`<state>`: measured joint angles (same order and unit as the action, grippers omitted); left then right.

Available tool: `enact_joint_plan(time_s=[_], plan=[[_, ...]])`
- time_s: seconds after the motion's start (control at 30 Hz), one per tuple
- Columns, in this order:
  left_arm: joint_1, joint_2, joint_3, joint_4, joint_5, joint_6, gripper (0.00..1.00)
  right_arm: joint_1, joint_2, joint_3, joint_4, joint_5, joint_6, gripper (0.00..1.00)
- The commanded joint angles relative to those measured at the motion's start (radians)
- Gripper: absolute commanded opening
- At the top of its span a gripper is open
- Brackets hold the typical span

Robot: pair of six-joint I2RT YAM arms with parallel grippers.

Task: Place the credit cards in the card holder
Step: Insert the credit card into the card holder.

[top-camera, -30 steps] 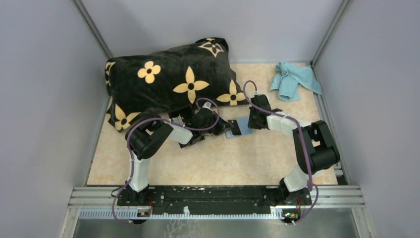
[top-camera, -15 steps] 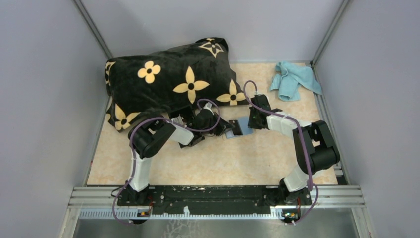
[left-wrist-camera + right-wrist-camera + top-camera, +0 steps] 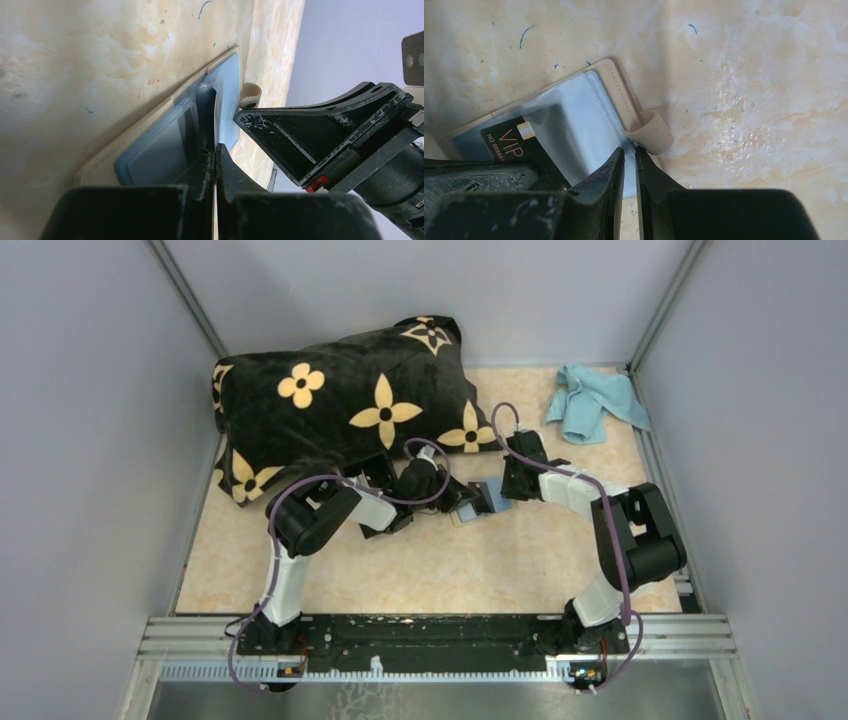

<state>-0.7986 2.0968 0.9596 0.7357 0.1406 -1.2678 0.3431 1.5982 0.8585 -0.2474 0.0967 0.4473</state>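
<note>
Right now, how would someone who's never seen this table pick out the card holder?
Find the big black flowered pillow at the back. Just in front of its right end lies the card holder. It is flat, beige-edged with clear bluish sleeves, unlike the crumpled blue cloth far right.

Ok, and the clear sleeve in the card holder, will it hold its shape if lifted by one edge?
Probably floppy: the clear sleeve is thin film, bowing up where the left hand pinches its edge. Likely slippery too, given its glossy sheen. The card holder looks thin and light, so it may lift or slide along with it.
</note>
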Motion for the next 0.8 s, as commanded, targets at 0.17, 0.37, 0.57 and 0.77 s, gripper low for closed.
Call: enact_joint_plan(time_s=[0.17, 0.37, 0.57, 0.77], plan=[[-0.031, 0.029, 0.07, -0.094, -0.018, 0.034, 0.16, -0.009, 0.006, 0.027, -0.01, -0.018, -0.003, 0.15], [-0.041, -0.002, 0.081, -0.189, -0.035, 0.074, 0.38, -0.009, 0.007, 0.034, -0.013, -0.019, -0.006, 0.15], [-0.044, -0.048, 0.058, -0.253, -0.056, 0.11, 0.45, -0.009, 0.002, 0.036, -0.014, -0.022, -0.004, 0.16], [-0.045, -0.093, 0.051, -0.322, -0.071, 0.149, 0.48, -0.01, -0.003, 0.036, -0.018, -0.023, -0.004, 0.16]])
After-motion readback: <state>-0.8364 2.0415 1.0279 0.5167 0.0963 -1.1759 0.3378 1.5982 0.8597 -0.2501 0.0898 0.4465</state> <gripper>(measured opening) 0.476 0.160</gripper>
